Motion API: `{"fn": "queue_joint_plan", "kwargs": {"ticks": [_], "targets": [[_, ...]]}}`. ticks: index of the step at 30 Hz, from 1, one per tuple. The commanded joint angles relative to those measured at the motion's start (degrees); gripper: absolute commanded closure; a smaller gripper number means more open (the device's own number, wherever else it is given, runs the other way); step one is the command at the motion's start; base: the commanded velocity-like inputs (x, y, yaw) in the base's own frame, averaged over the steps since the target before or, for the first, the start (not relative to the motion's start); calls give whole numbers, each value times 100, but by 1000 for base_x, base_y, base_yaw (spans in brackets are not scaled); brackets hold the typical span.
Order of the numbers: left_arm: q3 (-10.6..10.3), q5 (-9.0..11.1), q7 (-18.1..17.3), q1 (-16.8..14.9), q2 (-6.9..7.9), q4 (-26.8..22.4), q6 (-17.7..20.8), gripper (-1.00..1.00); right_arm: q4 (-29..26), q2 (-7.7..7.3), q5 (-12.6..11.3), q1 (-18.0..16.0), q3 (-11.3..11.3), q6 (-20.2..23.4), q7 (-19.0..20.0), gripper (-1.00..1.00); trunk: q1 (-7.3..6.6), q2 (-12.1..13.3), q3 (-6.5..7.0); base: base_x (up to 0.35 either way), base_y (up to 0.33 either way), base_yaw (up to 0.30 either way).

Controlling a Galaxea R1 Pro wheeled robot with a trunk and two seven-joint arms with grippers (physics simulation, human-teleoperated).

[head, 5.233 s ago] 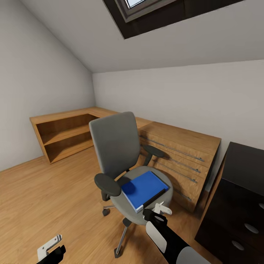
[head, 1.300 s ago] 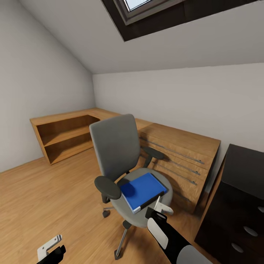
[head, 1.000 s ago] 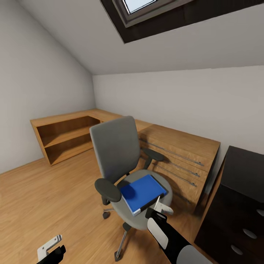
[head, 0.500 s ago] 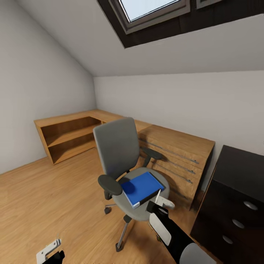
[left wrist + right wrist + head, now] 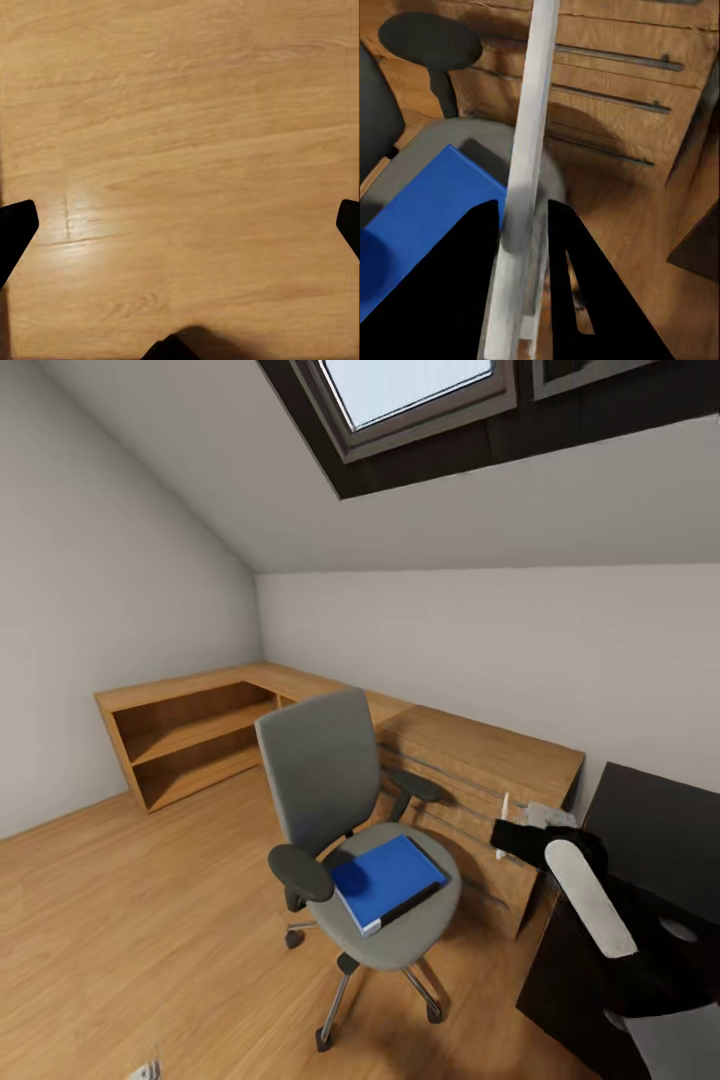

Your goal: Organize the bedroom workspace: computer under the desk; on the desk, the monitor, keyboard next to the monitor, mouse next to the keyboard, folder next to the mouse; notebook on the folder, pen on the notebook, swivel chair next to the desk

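A grey swivel chair (image 5: 318, 770) stands on the wood floor in front of the wooden desk (image 5: 480, 755). A blue folder (image 5: 385, 878) lies flat on its seat, and its corner (image 5: 420, 225) also shows in the right wrist view. My right gripper (image 5: 515, 834) hangs to the right of the chair, level with the desk's drawer fronts. It is shut on a thin white pen (image 5: 503, 826) that stands between its black fingers (image 5: 472, 292); the pen (image 5: 531, 142) runs up the right wrist view. My left gripper (image 5: 180, 225) is open over bare floor.
The L-shaped desk runs along the back wall, with open shelves (image 5: 185, 740) at the left and drawers (image 5: 470, 810) at the right. A dark cabinet (image 5: 650, 840) stands close at the right, beside my right arm. Open floor (image 5: 130, 920) lies left of the chair.
My right arm has swung up and to the right with the pen, from the chair's front edge to beside the drawers. The head view has tilted up, and the left gripper has slid off its bottom edge.
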Motion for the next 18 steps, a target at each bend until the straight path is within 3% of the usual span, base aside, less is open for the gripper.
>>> {"fn": "queue_joint_plan", "kwargs": {"ticks": [1,2,3,4,6,9,12,14,15,18], "targets": [[-27,-29,47,-4,-6,47,11,-100,-26,-25,-119,-109,-451,283,-75,100,-23,38,12,0,0,0],[-25,-110,46,-4,-18,115,1,-100,-13,-45,-125,-241,-837,506,-65,100,-45,78,30,0,0,0],[-23,-159,45,-4,-24,160,-5,-100,-6,-55,-127,-305,-995,587,-52,100,-67,119,48,0,0,0],[-15,-337,42,-4,-56,338,-39,-100,3,-89,-119,-441,-1333,743,5,100,-89,159,66,0,0,0],[-11,-561,38,-4,-112,612,-174,-100,0,-140,-116,-512,-1519,822,68,100,-133,239,102,0,0,0],[-17,-953,-8,-4,-187,1385,-930,-100,-42,-195,-116,-562,-1661,896,211,100,-198,359,155,0,0,0],[-24,-1064,-187,-4,-236,1975,-1485,-100,-62,-203,-113,-561,-1688,908,262,100,-264,479,209,0,0,0],[-13,-1130,-860,-4,-298,2629,-2097,-100,-44,-186,-123,-548,-1696,905,299,100,-308,560,245,0,0,0],[-13,-1141,-1151,-4,-309,2729,-2244,-100,4,-177,-131,-542,-1696,903,306,100,-330,600,263,0,0,0],[-38,-1160,-1451,-4,-326,2811,-2378,-100,43,-160,-124,-470,-1686,898,301,100,-352,640,281,0,0,0]]}}
